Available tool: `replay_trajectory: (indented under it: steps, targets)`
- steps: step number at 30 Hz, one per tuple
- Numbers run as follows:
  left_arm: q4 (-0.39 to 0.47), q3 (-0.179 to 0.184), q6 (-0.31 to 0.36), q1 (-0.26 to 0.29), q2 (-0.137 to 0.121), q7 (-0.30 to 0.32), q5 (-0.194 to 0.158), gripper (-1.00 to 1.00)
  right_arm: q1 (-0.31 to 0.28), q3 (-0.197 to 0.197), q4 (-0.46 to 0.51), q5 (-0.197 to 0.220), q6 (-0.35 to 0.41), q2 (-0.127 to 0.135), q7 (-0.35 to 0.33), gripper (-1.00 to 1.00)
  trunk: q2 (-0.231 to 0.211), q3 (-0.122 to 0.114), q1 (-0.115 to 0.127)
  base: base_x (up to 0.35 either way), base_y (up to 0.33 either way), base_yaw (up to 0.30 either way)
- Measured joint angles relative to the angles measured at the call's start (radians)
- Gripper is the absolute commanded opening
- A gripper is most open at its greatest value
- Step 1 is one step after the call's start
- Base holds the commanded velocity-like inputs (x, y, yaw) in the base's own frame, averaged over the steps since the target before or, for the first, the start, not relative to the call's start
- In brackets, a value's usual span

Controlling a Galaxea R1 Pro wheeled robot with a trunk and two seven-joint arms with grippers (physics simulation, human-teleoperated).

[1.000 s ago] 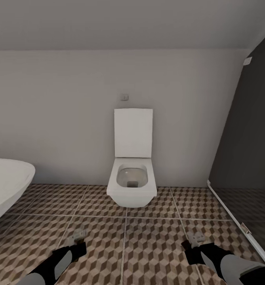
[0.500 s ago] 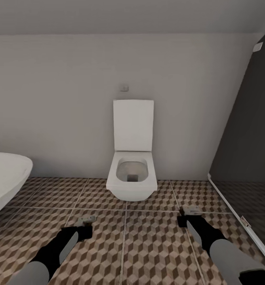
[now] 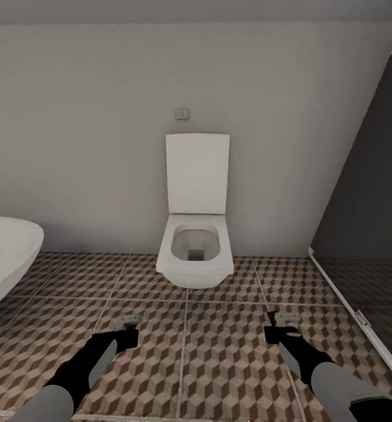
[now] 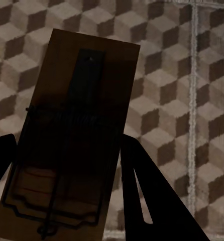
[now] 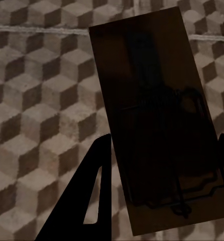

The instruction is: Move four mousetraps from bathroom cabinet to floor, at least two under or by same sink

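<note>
At the head view's centre a white toilet (image 3: 194, 246) is standing with its lid raised and its bowl empty. The left gripper (image 4: 67, 165) is clamping a mousetrap (image 4: 72, 135) above the bathroom floor (image 3: 231, 363); its faint printing is unreadable. The right gripper (image 5: 162, 165) is clamping a second mousetrap (image 5: 157, 120).
</note>
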State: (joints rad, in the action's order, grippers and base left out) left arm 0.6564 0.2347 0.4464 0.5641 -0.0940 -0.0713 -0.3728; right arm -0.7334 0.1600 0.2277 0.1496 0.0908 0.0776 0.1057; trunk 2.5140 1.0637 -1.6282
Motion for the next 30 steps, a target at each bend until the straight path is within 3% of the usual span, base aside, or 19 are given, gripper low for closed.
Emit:
replay_trajectory:
  steps: [15,21,30]
  targets:
    - [0.013,0.0,-0.056,0.0,0.027,0.0,0.016,-1.0,0.0,-0.001,-0.006,0.0,-0.014,0.0,0.0,-1.0,0.004,0.058,-0.007,0.0,0.0,0.0]
    - [0.066,0.001,-0.058,0.0,0.027,-0.001,0.017,-1.0,0.0,-0.001,-0.006,-0.002,-0.018,0.0,0.0,-1.0,0.005,0.081,-0.009,0.0,0.0,0.0]
    - [0.109,-0.001,-0.057,0.0,0.026,-0.002,0.017,-1.0,0.0,0.0,-0.006,-0.005,-0.04,0.0,0.0,-1.0,0.005,0.081,-0.009,0.042,0.0,0.0]
